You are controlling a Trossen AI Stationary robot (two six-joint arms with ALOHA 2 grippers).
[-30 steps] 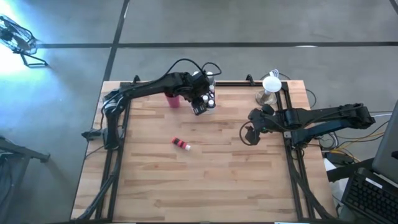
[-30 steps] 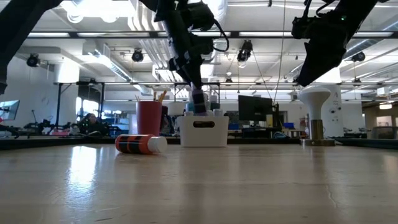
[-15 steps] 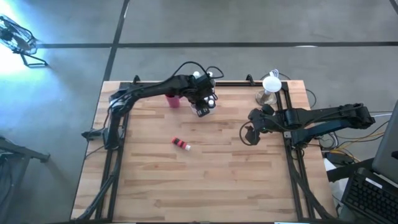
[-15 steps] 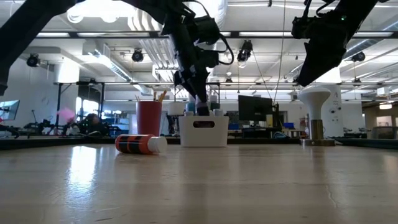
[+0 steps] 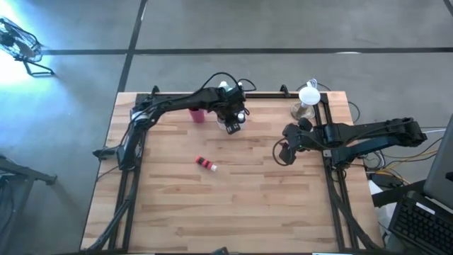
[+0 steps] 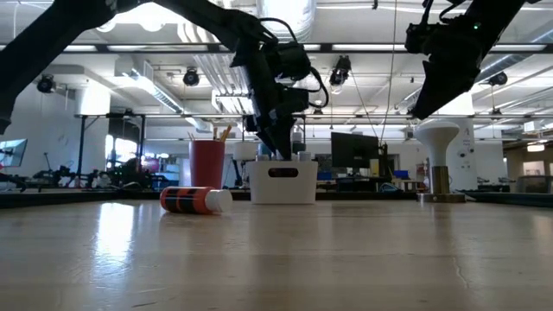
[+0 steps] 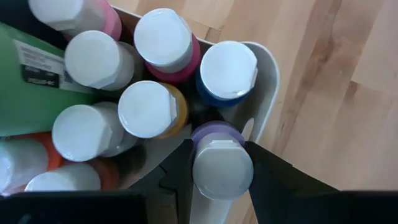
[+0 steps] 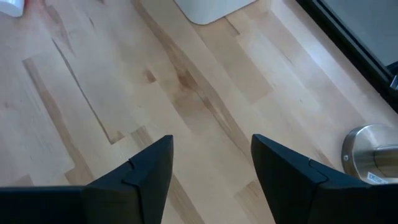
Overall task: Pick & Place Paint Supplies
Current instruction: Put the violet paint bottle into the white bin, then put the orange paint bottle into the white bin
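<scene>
High view: wooden table; left gripper at the far edge, above the white tray, just beside the magenta cup; a red paint bottle lying on its side on the open boards, well apart from both arms; right gripper held over bare wood at the right side, near a white lamp-like stand; finger state of either gripper not readable from above.

Low view: red paint bottle lying flat, white cap toward the tray; magenta cup upright behind it with brush handles standing in it; white tray to its right; left gripper reaching down into the tray top; right gripper raised well above the table.

Left wrist view: left gripper pinching a purple bottle with a white cap, one dark finger on each side; bottle at the corner of the tray, among other white-capped bottles: blue, magenta, yellow, pink; a green bottle lying alongside.

Right wrist view: right gripper with fingers spread, nothing between them; bare wood below; corner of the white tray far off; metal base of the stand at one side.
</scene>
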